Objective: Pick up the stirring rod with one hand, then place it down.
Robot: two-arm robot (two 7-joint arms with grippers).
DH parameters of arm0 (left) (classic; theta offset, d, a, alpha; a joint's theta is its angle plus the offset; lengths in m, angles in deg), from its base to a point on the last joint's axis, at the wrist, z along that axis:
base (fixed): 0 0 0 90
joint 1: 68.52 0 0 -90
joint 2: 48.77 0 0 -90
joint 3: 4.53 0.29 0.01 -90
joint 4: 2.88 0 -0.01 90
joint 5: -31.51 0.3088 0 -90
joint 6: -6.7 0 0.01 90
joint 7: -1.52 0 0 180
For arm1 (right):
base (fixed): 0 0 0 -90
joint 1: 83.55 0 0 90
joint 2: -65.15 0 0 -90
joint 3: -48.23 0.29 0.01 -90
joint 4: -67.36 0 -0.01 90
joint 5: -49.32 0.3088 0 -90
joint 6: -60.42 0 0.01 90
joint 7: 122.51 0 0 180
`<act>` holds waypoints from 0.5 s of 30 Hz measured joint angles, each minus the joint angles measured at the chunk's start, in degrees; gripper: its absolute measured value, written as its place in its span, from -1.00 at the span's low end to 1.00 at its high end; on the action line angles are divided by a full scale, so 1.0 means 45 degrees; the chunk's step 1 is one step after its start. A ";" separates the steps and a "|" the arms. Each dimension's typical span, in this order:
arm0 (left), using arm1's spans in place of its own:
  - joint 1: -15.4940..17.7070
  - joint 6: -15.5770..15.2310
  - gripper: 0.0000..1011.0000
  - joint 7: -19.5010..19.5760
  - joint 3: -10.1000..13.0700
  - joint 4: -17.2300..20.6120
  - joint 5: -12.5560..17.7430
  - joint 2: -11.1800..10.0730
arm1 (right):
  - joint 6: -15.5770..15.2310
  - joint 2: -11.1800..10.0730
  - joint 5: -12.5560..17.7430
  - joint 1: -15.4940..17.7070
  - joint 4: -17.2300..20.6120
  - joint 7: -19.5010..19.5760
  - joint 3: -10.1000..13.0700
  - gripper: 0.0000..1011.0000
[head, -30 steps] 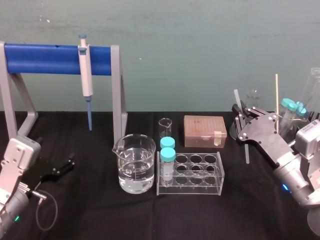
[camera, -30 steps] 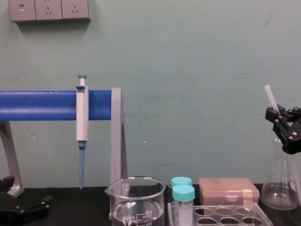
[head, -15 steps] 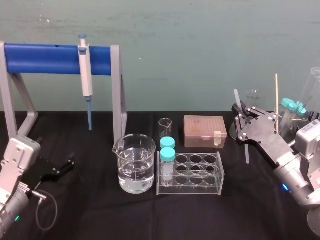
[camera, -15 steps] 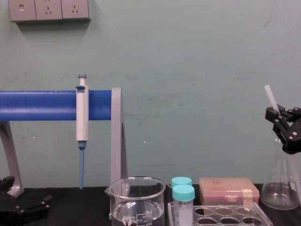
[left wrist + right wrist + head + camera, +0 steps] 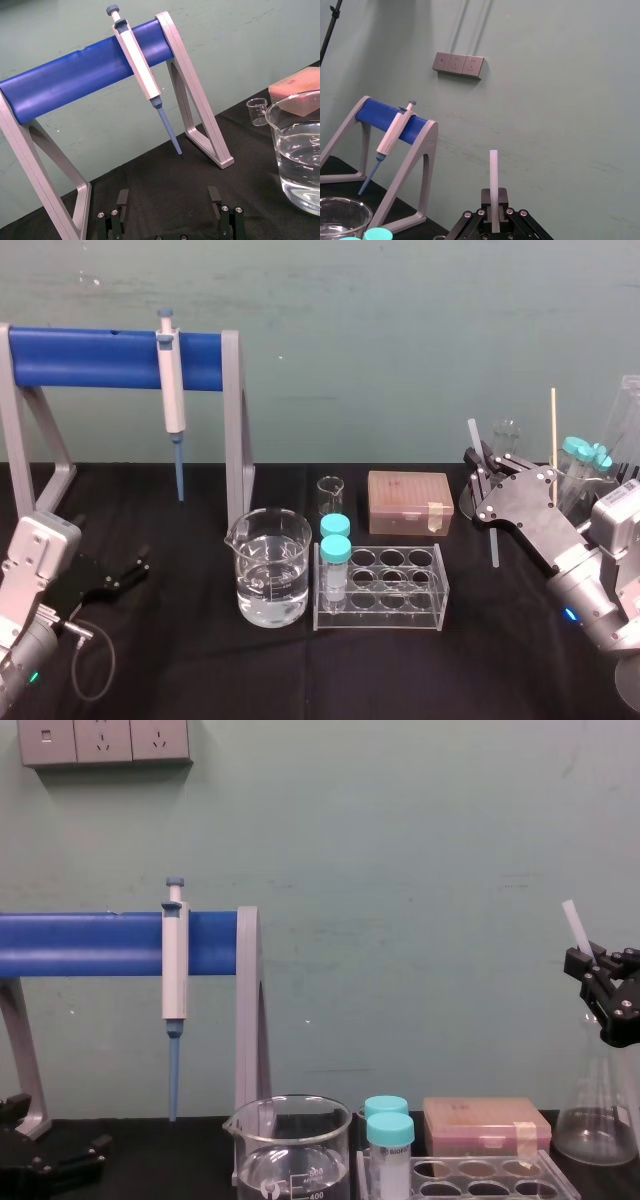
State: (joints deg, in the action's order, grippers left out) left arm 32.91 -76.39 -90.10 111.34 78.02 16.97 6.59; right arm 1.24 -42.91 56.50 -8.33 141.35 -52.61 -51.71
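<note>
Nothing has shifted: right of the pink box [image 5: 408,502], right tool [image 5: 484,468] stays clenched on the near-upright rod [image 5: 473,435], top leaning left, middle hidden; far left, left tool [image 5: 135,570] released.

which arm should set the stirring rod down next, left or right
Right. The right gripper is shut on the stirring rod, holding it tilted at the robot's right, so it only needs to lower and release. The left gripper sits open and empty, low at the far left.
</note>
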 joint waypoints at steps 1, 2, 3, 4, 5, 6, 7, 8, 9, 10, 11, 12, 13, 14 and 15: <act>0.0000 0.0000 0.98 0.0000 0.0000 0.0000 0.0000 0.0000 | 0.0000 0.0000 0.0000 0.0000 -0.0001 0.0000 0.0000 -0.85; 0.0000 0.0000 0.98 0.0000 0.0000 0.0000 0.0000 0.0000 | 0.0000 0.0001 0.0000 0.0000 0.0000 0.0000 0.0000 -0.85; 0.0000 0.0000 0.98 0.0000 0.0000 0.0000 0.0000 0.0001 | 0.0000 0.0001 0.0000 0.0000 0.0000 0.0000 0.0000 -0.85; 0.0000 0.0000 0.98 0.0000 0.0000 0.0000 0.0000 0.0000 | 0.0000 0.0000 0.0000 0.0000 0.0000 0.0000 0.0000 -0.85; 0.0000 0.0000 0.98 0.0000 0.0000 0.0000 0.0000 0.0000 | 0.0000 0.0001 0.0000 0.0000 0.0000 0.0000 0.0000 -0.85; 0.0001 0.0000 0.98 0.0000 -0.0001 0.0000 0.0000 0.0000 | 0.0000 0.0001 0.0000 0.0000 0.0000 0.0000 0.0000 -0.85; 0.0001 0.0000 0.98 0.0000 -0.0001 0.0000 0.0000 0.0000 | 0.0000 0.0001 0.0000 0.0000 0.0000 0.0000 0.0000 -0.85; 0.0000 0.0000 0.98 0.0000 0.0000 0.0000 0.0000 0.0000 | 0.0000 0.0001 0.0000 0.0000 0.0000 0.0000 0.0000 -0.85; 0.0001 0.0000 0.98 0.0000 0.0000 0.0000 0.0000 0.0001 | 0.0000 0.0000 0.0000 0.0001 0.0000 0.0000 0.0000 -0.85; 0.0000 0.0000 0.98 0.0000 0.0000 0.0000 0.0000 0.0001 | 0.0001 0.0000 -0.0001 0.0000 0.0000 -0.0001 0.0000 -0.85; 0.0000 0.0000 0.98 0.0000 0.0000 0.0000 0.0000 0.0000 | 0.0000 0.0000 0.0000 0.0000 0.0000 -0.0001 0.0000 -0.85; 0.0001 0.0001 0.98 0.0000 -0.0001 0.0000 0.0000 0.0000 | 0.0000 0.0000 0.0000 0.0000 0.0000 -0.0001 0.0000 -0.85; 0.0000 0.0000 0.98 0.0000 0.0000 0.0000 0.0001 0.0000 | 0.0000 0.0001 0.0000 0.0000 0.0000 0.0000 0.0000 -0.85; 0.0000 0.0000 0.98 0.0000 0.0000 0.0000 0.0001 0.0000 | 0.0000 0.0000 0.0000 0.0000 0.0000 -0.0001 0.0000 -0.85; 0.0000 0.0000 0.98 0.0000 -0.0001 -0.0001 0.0000 0.0000 | 0.0000 0.0000 0.0000 0.0000 0.0000 0.0000 0.0000 -0.85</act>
State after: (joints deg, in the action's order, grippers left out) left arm 32.91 -76.39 -90.10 111.33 78.02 16.97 6.59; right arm 1.25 -42.91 56.50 -8.33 141.35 -52.61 -51.71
